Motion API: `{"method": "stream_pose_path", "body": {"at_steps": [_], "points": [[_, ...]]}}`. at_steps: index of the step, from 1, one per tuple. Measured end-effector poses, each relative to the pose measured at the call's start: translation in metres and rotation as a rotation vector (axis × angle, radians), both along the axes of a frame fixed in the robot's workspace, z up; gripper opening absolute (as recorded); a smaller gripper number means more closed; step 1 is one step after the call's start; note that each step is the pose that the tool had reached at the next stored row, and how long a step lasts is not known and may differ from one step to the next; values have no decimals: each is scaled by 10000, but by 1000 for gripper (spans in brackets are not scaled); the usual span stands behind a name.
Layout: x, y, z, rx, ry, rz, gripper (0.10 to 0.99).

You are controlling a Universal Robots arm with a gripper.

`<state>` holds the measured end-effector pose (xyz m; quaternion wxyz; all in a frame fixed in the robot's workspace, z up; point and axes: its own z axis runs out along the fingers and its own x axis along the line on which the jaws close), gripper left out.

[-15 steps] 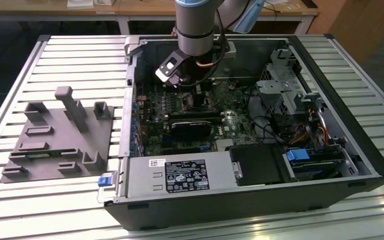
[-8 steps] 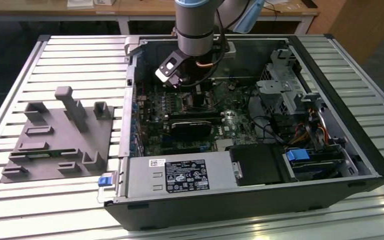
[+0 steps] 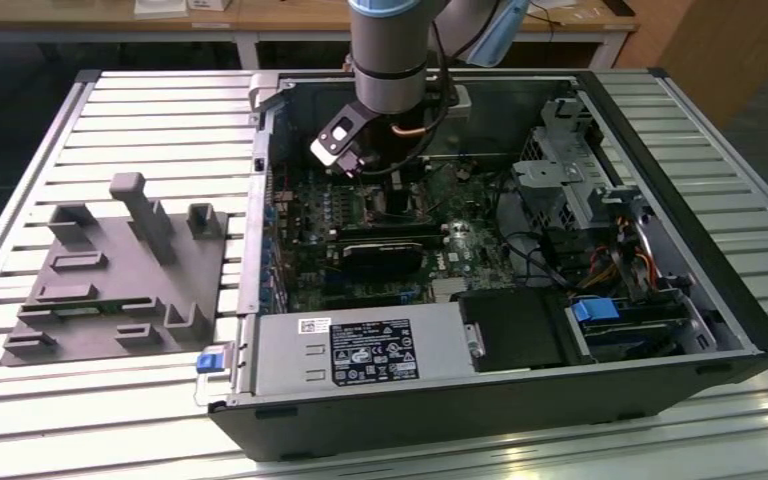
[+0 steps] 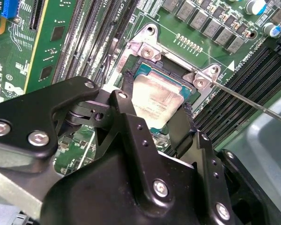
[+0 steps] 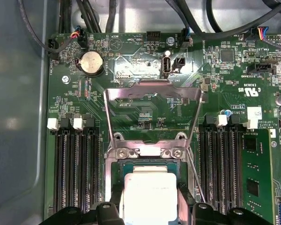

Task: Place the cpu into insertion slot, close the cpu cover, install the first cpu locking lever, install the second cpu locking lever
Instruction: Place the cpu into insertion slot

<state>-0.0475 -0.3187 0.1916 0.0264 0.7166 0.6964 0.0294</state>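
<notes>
cpu [image 4: 160,102] btwn gripper [image 4: 157,95] jaws

Board stock: one chip [image 5: 149,197], one socket [image 5: 150,165], one hinged metal cover frame [image 5: 152,91], two bracket screws [image 5: 122,152], one coin battery [image 5: 90,62], and four white slot clips [image 5: 52,123], two on each side of the socket. Handling gear: one robot arm [image 3: 387,50], and one gripper [image 4: 157,99] with two fingers [image 4: 189,129]. Surroundings: one open computer case [image 3: 491,415], one power supply box [image 3: 357,350], one grey moulded tray [image 3: 104,290], one slatted table [image 3: 157,110].
</notes>
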Motion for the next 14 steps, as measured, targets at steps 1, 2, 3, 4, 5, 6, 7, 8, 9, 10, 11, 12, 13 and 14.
{"method": "stream_pose_path", "body": {"at_steps": [1, 2, 3, 4, 5, 6, 7, 8, 9, 10, 11, 12, 13, 14], "points": [[0, 0, 0, 0, 0, 0, 537], [0, 0, 0, 1, 0, 0, 537], [0, 0, 0, 1, -1, 0, 537], [1, 1, -3, 8, -7, 0, 537], [1, 2, -4, 9, -7, 0, 549], [1, 1, -3, 7, -5, 0, 549], [1, 1, -2, 5, -4, 0, 612], [0, 0, -1, 2, -1, 0, 612], [0, 0, -1, 2, -1, 0, 612], [0, 0, 1, 0, 0, 0, 612], [0, 0, 12, -2, 1, 0, 612], [0, 0, 28, -1, 0, 0, 612], [0, 0, 52, 2, -2, -1, 612], [0, 0, 81, 2, -2, -2, 612]]}}
